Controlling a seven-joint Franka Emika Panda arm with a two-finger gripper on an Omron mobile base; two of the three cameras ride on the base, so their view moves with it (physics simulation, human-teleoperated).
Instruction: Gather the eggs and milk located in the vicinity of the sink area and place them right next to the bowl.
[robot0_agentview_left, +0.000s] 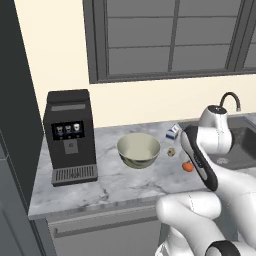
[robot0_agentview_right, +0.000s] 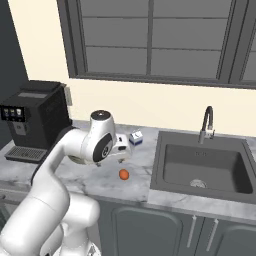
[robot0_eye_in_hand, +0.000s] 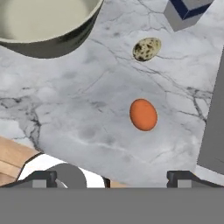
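Observation:
The orange-brown egg (robot0_eye_in_hand: 143, 114) lies on the marble counter ahead of my gripper (robot0_eye_in_hand: 111, 177), which hovers above it, open and holding nothing. Beyond it rests the speckled egg (robot0_eye_in_hand: 146, 48), close to the bowl (robot0_eye_in_hand: 43, 26). The white and blue milk carton (robot0_eye_in_hand: 188, 11) stands further off, at the top right of the hand view. In the left base view, the bowl (robot0_agentview_left: 138, 149) sits mid-counter, with the speckled egg (robot0_agentview_left: 171, 152), the orange egg (robot0_agentview_left: 187, 167) and the milk (robot0_agentview_left: 173, 131) to its right. The right base view shows the orange egg (robot0_agentview_right: 123, 174), the milk (robot0_agentview_right: 135, 137) and the sink (robot0_agentview_right: 205, 167).
A black coffee machine (robot0_agentview_left: 70, 135) stands at the counter's left end. The dark faucet (robot0_agentview_right: 207, 122) rises behind the sink basin. My own arm crosses the counter's front edge between the bowl and the sink. A window runs along the wall behind the counter.

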